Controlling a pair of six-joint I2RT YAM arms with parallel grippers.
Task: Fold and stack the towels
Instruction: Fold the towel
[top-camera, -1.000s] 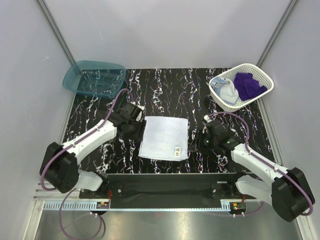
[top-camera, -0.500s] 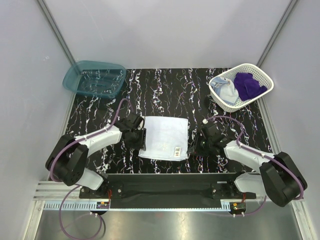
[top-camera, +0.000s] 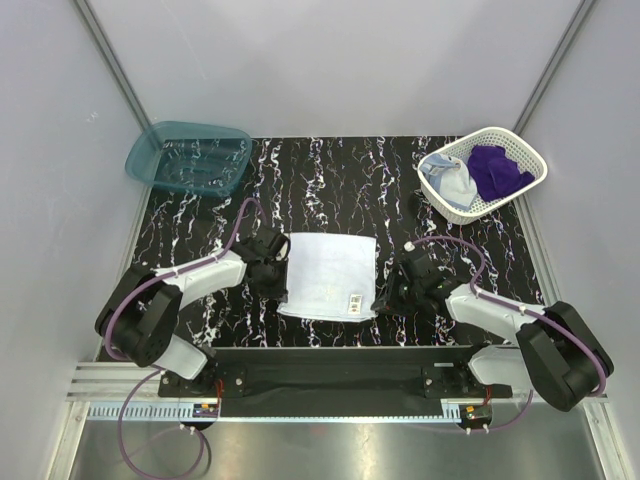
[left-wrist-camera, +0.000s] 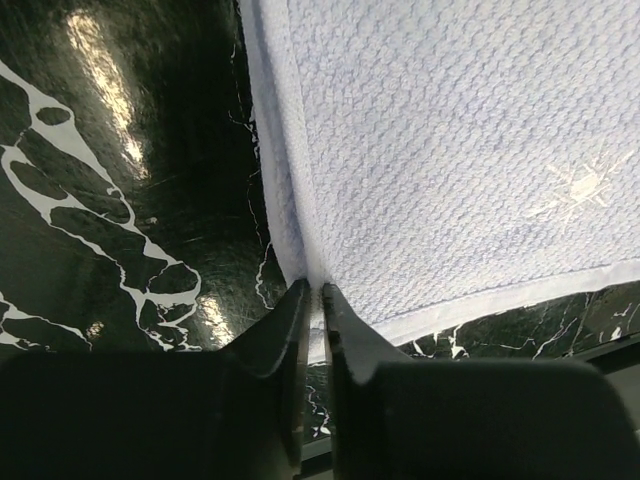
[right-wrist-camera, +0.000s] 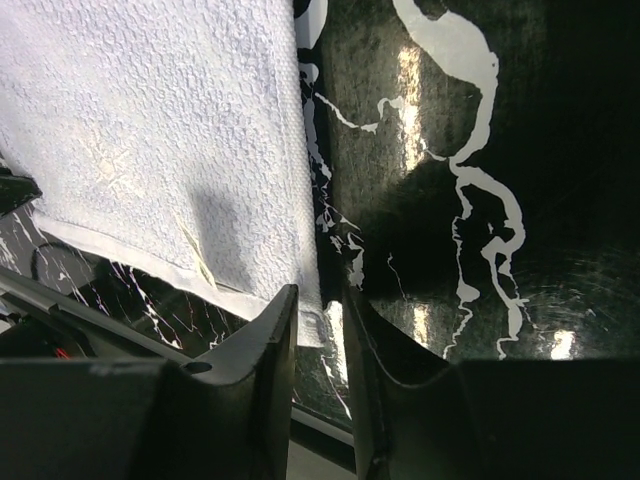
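Observation:
A white towel (top-camera: 328, 272) lies flat on the black marbled table (top-camera: 330, 180). My left gripper (top-camera: 282, 287) is at its near-left corner. In the left wrist view the fingertips of the left gripper (left-wrist-camera: 315, 290) are pinched on the towel (left-wrist-camera: 450, 150) edge. My right gripper (top-camera: 381, 300) is at the near-right corner. In the right wrist view the right gripper (right-wrist-camera: 322, 297) straddles the corner of the towel (right-wrist-camera: 150, 130) with a visible gap between the jaws. A purple towel (top-camera: 497, 168) and a light blue towel (top-camera: 455, 185) lie crumpled in the basket.
The white mesh basket (top-camera: 528, 152) stands at the back right of the table. A teal translucent bin (top-camera: 188, 155) sits at the back left. A black bar (top-camera: 330, 362) runs along the table's near edge just in front of both grippers.
Both grippers have come down and inward to the towel's near corners. The left jaws have closed onto the towel edge. The right jaws have narrowed a little.

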